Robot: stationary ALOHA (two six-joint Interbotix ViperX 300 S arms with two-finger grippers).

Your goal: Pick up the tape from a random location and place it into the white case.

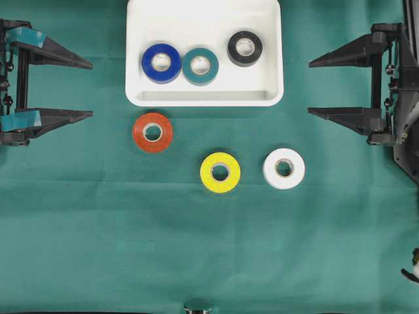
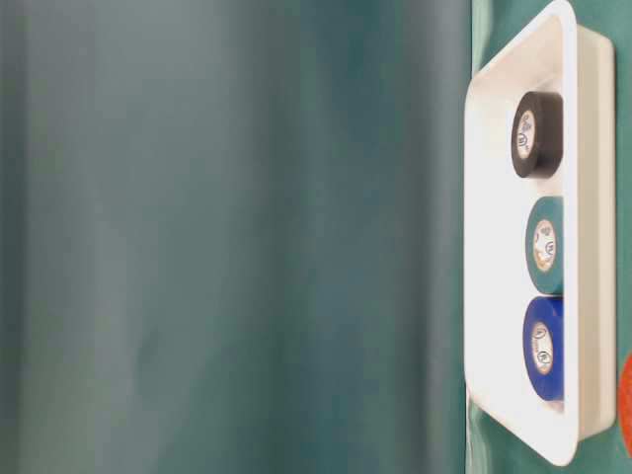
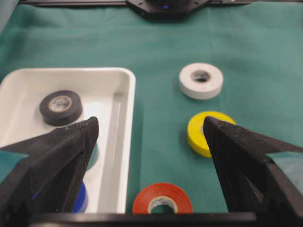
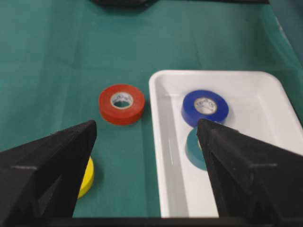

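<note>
The white case (image 1: pixel 204 99) lies at the top middle of the green cloth and holds a blue tape (image 1: pixel 161 63), a teal tape (image 1: pixel 200 66) and a black tape (image 1: pixel 245 48). On the cloth in front of it lie a red tape (image 1: pixel 152 132), a yellow tape (image 1: pixel 220 172) and a white tape (image 1: pixel 283 168). My left gripper (image 1: pixel 87 89) stands open at the far left edge, empty. At the far right edge my right gripper (image 1: pixel 314 87) is open too, holding nothing. Both are well away from every roll.
The table-level view shows the case (image 2: pixel 553 434) on its side with the three rolls inside and a sliver of red tape (image 2: pixel 626 403). A small white object (image 1: pixel 412 272) sits at the right edge of the cloth.
</note>
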